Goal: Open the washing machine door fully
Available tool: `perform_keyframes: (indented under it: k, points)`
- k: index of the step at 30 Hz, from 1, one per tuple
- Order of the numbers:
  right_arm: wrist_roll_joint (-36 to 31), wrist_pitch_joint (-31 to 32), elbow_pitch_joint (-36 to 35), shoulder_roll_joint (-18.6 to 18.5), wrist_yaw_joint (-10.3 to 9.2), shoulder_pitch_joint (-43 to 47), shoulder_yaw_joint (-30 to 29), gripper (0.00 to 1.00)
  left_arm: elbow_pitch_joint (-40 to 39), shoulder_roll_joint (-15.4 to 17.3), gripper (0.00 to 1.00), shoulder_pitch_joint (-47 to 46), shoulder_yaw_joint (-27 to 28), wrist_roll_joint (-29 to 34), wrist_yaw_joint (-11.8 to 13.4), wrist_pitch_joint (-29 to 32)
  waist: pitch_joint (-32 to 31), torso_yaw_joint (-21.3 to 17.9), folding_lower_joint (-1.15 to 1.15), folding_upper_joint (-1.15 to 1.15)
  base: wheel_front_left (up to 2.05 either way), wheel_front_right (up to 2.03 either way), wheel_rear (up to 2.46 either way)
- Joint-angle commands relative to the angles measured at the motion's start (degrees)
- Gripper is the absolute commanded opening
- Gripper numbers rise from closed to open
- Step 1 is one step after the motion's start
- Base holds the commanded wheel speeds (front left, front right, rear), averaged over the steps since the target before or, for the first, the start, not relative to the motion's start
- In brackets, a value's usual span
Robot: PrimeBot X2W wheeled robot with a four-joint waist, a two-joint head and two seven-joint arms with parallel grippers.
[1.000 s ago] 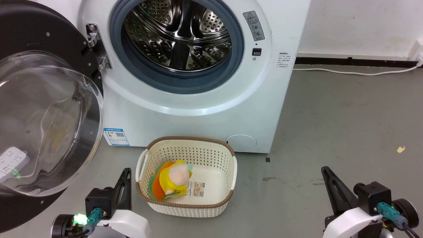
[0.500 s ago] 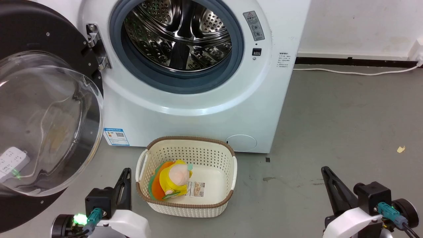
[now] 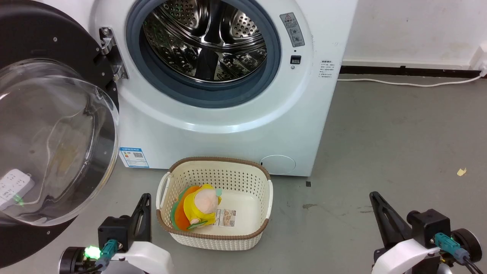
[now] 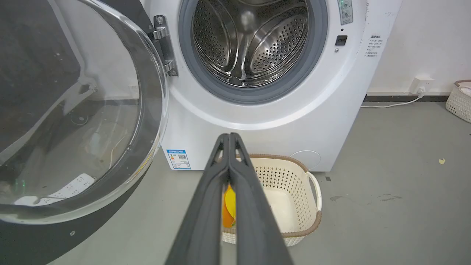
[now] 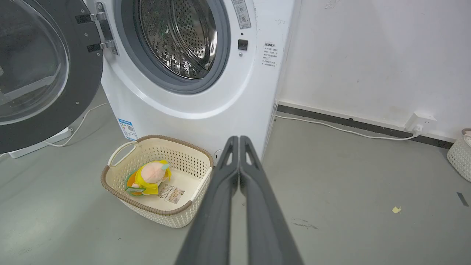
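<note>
Grippers: you have two. The left gripper (image 4: 229, 137) and the right gripper (image 5: 239, 139) each have their long dark fingers pressed together tip to tip, gripping nothing.
Door: one washing machine door (image 3: 53, 133), swung wide out on its hinge (image 3: 110, 53). It is ahead of your left gripper and off to its left, touching neither gripper.
Machine: one washing machine (image 3: 236, 114), ahead of and between your two grippers, with its round mouth uncovered.
Baskets: two. The near basket (image 3: 218, 159) is just right of your left gripper and well left of the right one. A second basket (image 5: 460, 154) is far right of your right gripper, by the wall.
Toy: one plush toy (image 3: 199, 207), in the near basket's left half.
Small items: one power strip (image 5: 36, 143), one white cable (image 3: 399, 83) and one paper scrap (image 3: 461, 172).
Change: none visible since half a second ago. The door, the near basket and both grippers sit where they did.
Materials: the door is a glossy black rim around a clear domed glass bowl, and the hinge is metal. The drum (image 3: 207, 38) is perforated steel and the gasket (image 3: 228, 99) is grey rubber. The cabinet is smooth and white. The baskets are cream and perforated, and the near one has a brown rim.
</note>
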Motion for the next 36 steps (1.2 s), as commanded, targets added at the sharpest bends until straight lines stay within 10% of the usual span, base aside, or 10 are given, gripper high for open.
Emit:
perform_keyframes:
  k: [1, 36]
  points:
    - [-0.4, 0.0, -0.3, 0.3, 0.05, -0.7, -0.1, 0.00, -0.2, 0.1, 0.00, -0.9, 0.0, 0.5, -0.3, 0.0, 0.0, 0.0, 0.00, 0.00, 0.00, 0.00, 0.00]
    - [-0.4, 0.0, -0.3, 0.3, 0.05, -0.7, -0.1, 0.00, -0.2, 0.1, 0.00, -0.9, 0.0, 0.5, -0.3, 0.0, 0.0, 0.0, 0.00, 0.00, 0.00, 0.00, 0.00]
